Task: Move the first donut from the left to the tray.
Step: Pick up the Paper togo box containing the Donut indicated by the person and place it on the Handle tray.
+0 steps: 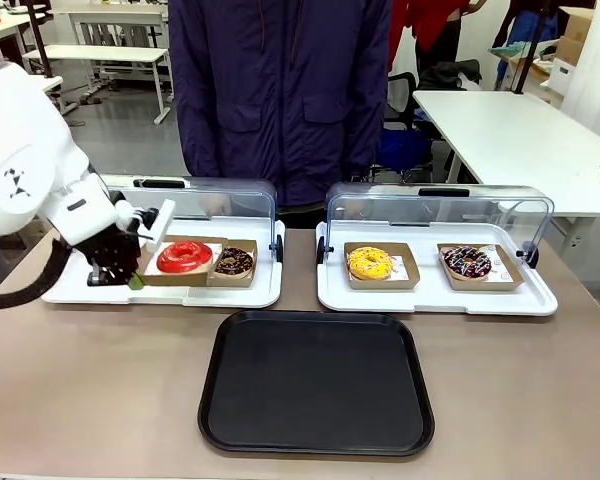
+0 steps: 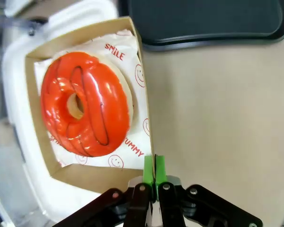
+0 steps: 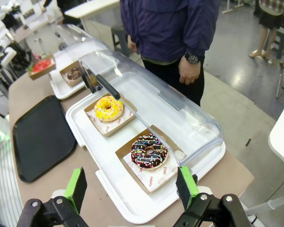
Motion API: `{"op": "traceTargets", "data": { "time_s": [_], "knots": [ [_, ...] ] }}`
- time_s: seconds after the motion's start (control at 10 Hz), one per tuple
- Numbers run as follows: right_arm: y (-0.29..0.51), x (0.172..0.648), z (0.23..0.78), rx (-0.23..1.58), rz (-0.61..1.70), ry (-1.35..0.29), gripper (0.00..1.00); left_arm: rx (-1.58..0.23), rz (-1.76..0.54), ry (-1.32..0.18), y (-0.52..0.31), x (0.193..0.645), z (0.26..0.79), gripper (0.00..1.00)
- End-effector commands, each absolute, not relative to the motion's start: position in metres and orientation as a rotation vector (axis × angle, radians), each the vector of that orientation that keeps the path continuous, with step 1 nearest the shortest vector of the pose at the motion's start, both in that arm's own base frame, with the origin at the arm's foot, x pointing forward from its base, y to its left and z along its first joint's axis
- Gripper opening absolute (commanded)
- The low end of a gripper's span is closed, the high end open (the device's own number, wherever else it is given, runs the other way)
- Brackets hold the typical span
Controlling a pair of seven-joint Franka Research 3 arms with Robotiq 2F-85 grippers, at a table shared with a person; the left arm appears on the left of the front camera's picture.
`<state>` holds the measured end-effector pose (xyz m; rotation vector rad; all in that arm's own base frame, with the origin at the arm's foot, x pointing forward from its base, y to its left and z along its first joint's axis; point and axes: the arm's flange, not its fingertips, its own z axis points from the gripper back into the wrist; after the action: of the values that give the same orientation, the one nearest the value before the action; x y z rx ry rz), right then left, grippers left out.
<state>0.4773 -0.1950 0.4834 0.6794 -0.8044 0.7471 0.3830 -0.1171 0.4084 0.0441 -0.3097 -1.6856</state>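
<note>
The left gripper [image 2: 154,166] is pinching the box [image 2: 145,85] wall beside the red donut [image 2: 86,104], left of the tray [image 1: 316,383]. The right gripper [image 3: 132,187] is hanging with jaws apart.

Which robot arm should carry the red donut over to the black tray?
The left. Its gripper is already shut on the edge of the red donut's cardboard box, beside the black tray. The right gripper hangs open away from the sprinkled chocolate donut.
</note>
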Motion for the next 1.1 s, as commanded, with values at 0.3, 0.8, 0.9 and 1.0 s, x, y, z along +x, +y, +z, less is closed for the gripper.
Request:
{"op": "traceTargets", "data": {
  "time_s": [0.3, 0.8, 0.9, 1.0],
  "knots": [
    [-0.194, 0.477, 0.486, 0.680, 0.752, -0.810, 1.00, 0.074, -1.657, -0.275, -0.138, 0.337, 0.405, 0.02],
    [-0.194, 0.477, 0.486, 0.680, 0.752, -0.810, 1.00, 0.127, -1.678, -0.361, -0.177, 0.348, 0.414, 0.02],
    [-0.194, 0.477, 0.486, 0.680, 0.752, -0.810, 1.00, 0.171, -1.698, -0.396, -0.198, 0.332, 0.410, 0.02],
    [-0.194, 0.477, 0.486, 0.680, 0.752, -0.810, 1.00, 0.182, -1.708, -0.398, -0.219, 0.318, 0.404, 0.02]
  ]
}}
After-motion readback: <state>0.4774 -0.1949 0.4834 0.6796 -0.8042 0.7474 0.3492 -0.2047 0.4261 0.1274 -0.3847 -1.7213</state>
